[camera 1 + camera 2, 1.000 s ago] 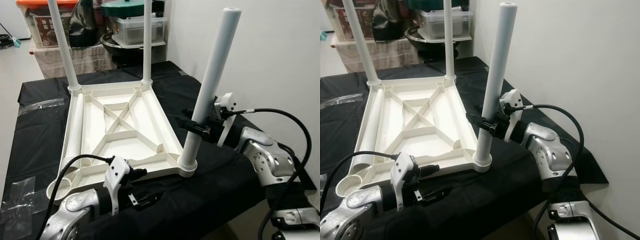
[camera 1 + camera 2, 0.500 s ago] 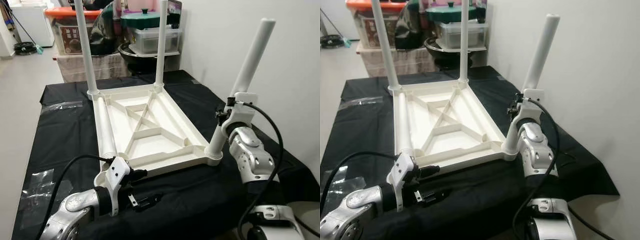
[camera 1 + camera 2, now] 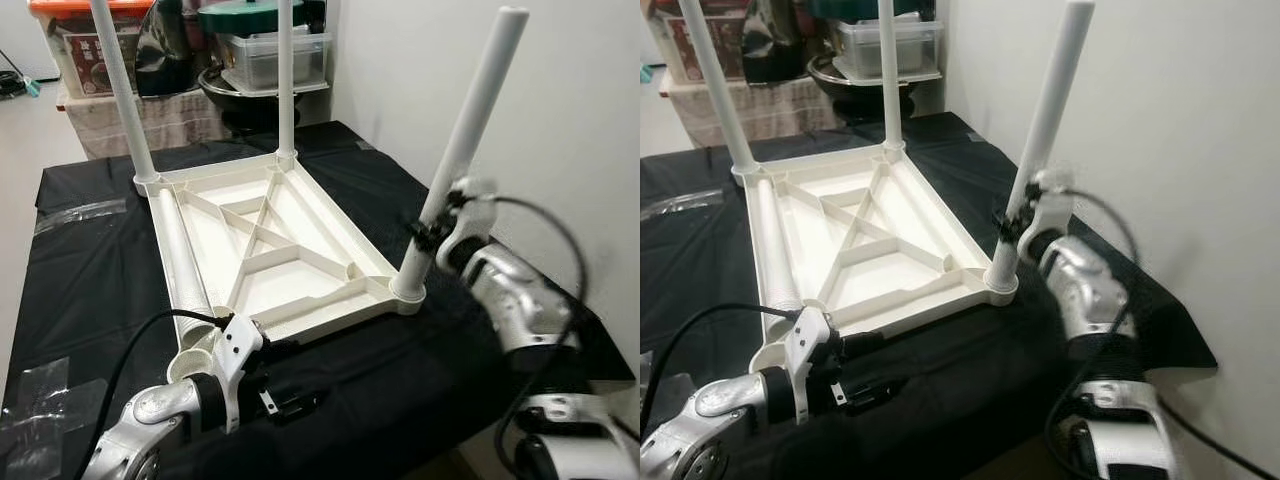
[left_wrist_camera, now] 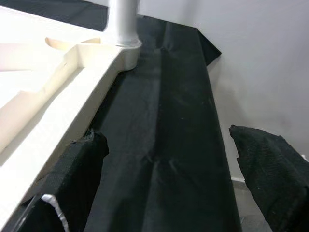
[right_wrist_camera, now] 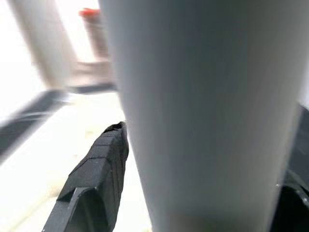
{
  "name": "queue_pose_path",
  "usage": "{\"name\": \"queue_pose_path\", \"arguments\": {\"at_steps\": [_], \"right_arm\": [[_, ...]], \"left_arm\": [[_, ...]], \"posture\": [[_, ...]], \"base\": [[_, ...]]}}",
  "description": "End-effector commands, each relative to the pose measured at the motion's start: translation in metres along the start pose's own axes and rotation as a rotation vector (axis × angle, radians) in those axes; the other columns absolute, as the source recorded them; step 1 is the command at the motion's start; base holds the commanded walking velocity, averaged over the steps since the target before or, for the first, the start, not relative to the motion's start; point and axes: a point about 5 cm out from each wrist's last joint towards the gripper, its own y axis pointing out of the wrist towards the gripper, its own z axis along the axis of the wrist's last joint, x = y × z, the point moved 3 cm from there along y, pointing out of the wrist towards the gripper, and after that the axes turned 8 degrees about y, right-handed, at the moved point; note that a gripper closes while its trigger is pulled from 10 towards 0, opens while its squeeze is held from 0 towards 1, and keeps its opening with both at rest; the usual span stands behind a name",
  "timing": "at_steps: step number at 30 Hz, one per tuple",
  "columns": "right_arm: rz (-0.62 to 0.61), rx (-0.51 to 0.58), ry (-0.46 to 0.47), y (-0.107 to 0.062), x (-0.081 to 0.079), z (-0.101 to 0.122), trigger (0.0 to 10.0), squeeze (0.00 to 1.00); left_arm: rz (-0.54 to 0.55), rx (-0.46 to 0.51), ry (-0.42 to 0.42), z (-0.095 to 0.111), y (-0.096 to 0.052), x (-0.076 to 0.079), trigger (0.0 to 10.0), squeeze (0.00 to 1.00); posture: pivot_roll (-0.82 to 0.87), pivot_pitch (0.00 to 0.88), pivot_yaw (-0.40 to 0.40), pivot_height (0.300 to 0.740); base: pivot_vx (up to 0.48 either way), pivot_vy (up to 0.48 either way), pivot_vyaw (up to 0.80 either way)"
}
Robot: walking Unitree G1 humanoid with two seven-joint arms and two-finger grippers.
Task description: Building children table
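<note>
black cloth (image 3: 90, 290), lidded storage bins (image 3: 275, 55), white wall (image 3: 580, 120)

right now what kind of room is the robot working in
Probably a spare or storage room in a home. Lidded plastic storage bins and an orange-lidded box are stacked at the back, beside a plain white wall. The upturned white children's table lies on a work surface draped in black cloth.
</note>
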Motion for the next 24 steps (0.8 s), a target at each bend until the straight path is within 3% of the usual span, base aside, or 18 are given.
{"name": "queue_pose_path", "arguments": {"at_steps": [1,7,8,12,13,15,16,17,18,19,21,22,24], "right_arm": [[0.288,-0.045,-0.026,-0.003,-0.041,-0.005,10.0,0.00],[0.384,-0.124,-0.070,-0.009,-0.053,-0.030,10.0,0.00],[0.394,-0.124,-0.067,-0.010,-0.055,-0.032,6.7,0.00],[0.412,-0.126,-0.060,-0.010,-0.055,-0.033,6.7,0.00],[0.351,-0.138,-0.063,-0.007,-0.046,-0.036,0.0,0.00],[0.152,-0.213,-0.093,0.000,-0.020,-0.048,0.0,0.00],[0.152,-0.213,-0.093,0.000,-0.020,-0.048,0.0,0.00],[-0.016,-0.238,-0.107,0.004,-0.001,-0.052,0.0,0.00],[-0.016,-0.238,-0.107,0.004,-0.001,-0.052,0.0,0.00],[-0.293,-0.254,-0.112,0.003,0.032,-0.056,0.0,0.00],[-0.293,-0.254,-0.112,0.003,0.032,-0.056,0.0,0.00],[-0.777,-0.225,-0.044,-0.021,0.080,-0.063,0.0,0.00],[-0.777,-0.225,-0.044,-0.021,0.080,-0.063,0.0,0.00]], "left_arm": [[0.006,-0.004,-0.004,-0.002,-0.001,0.000,10.0,0.00],[0.005,-0.005,-0.001,-0.002,-0.001,0.001,10.0,0.00],[0.006,-0.005,0.000,-0.002,-0.002,0.001,10.0,0.00],[0.006,-0.005,0.000,-0.001,-0.002,0.000,10.0,0.00],[0.006,-0.008,0.002,-0.001,-0.003,0.000,10.0,0.00],[0.002,-0.011,0.003,-0.002,-0.003,0.000,10.0,0.00],[0.002,-0.011,0.003,-0.002,-0.003,0.000,10.0,0.00],[0.001,-0.011,0.003,-0.002,-0.003,0.000,10.0,0.00],[0.001,-0.011,0.003,-0.002,-0.003,0.000,10.0,0.00],[0.000,-0.009,0.002,-0.002,-0.003,0.000,10.0,0.00],[0.000,-0.009,0.002,-0.002,-0.003,0.000,10.0,0.00],[-0.006,-0.003,0.001,-0.001,0.001,0.002,10.0,0.00],[-0.006,-0.003,0.001,-0.001,0.001,0.002,10.0,0.00]], "posture": [[0.10,0.000,-0.076,0.740],[0.10,0.000,-0.076,0.740],[0.11,0.000,-0.074,0.740],[0.11,0.000,-0.074,0.740],[0.11,0.000,-0.071,0.740],[0.11,0.000,-0.071,0.740],[0.11,0.000,-0.071,0.740],[0.10,0.000,-0.070,0.740],[0.10,0.000,-0.070,0.740],[0.10,0.000,-0.069,0.740],[0.10,0.000,-0.069,0.740],[0.10,0.000,-0.070,0.740],[0.10,0.000,-0.070,0.740]], "base": [[0.000,0.000,0.00],[0.000,0.000,0.00],[0.000,0.000,0.00],[0.000,0.000,0.00],[0.000,0.000,0.00],[0.000,0.000,0.00],[0.000,0.000,0.00],[0.000,0.000,0.00],[0.000,0.000,0.00],[0.000,0.000,0.00],[0.000,0.000,0.00],[0.000,0.000,0.00],[0.000,0.000,0.00]]}}
